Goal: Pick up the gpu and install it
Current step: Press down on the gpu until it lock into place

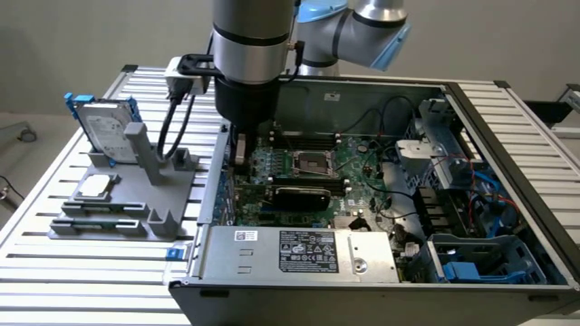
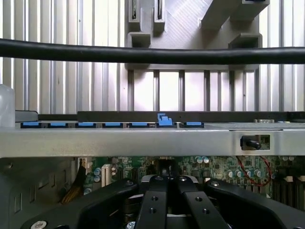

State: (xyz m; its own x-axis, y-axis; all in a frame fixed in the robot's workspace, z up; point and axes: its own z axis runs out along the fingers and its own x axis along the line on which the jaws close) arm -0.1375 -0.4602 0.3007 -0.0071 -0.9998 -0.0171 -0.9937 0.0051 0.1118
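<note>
Seating looks like the step in hand, judging from how things lie. The gpu already stands inside the open computer case, its black shroud low over the motherboard and close to the power supply. The gray fixture out on the counter carries no such card.

The end effector is clenched. In the wrist view its fingers meet, and I cannot see anything gripped between them. It hangs inside the case by the wall at the exterior view's left, over the board's edge.

The gpu lies near the end effector but apart from it, toward the power supply and toward the exterior view's right. The fingertips do not touch the card's bracket end.

To seat the card well, any push should go straight down on its top edge, not on the shroud. The pressure should be even along its length so the connector enters square. The bracket end should stay flush with the case wall, and the loose black cables and nearby board parts should be kept clear.
</note>
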